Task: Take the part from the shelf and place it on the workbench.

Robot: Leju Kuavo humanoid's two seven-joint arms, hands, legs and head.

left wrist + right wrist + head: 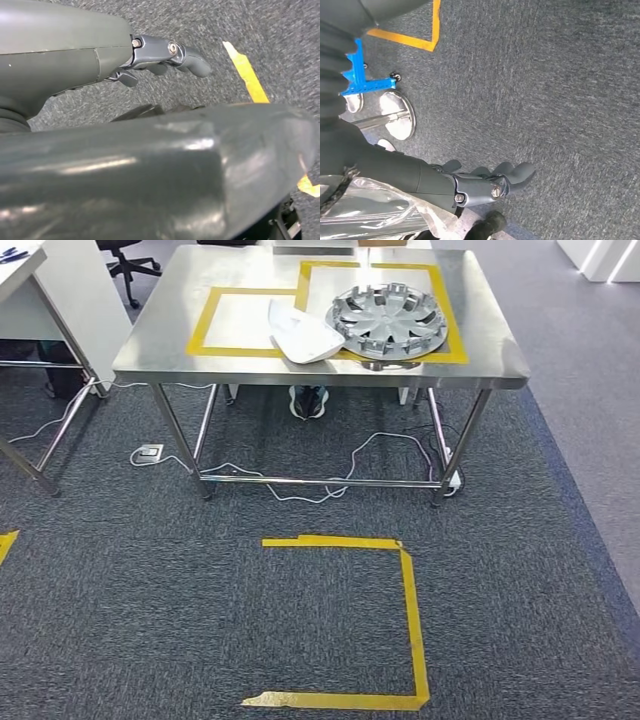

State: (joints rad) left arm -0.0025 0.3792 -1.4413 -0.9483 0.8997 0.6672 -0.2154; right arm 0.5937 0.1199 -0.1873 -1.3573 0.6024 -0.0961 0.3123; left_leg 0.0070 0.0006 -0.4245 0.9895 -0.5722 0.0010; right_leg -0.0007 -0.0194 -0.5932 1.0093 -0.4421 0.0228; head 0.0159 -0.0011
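Below, left hand (166,55) and right hand (490,182), fingers loose.

The left hand (158,57) has a smooth grey-green cover, a grey thumb with silver screws and dark fingers. The right hand (478,185) looks alike.

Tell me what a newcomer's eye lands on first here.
A silver wheel cover lies on the steel workbench, inside a yellow tape frame, with a white part beside it, overlapping the tape. Nearer, yellow floor tape marks a partial square on the dark carpet.
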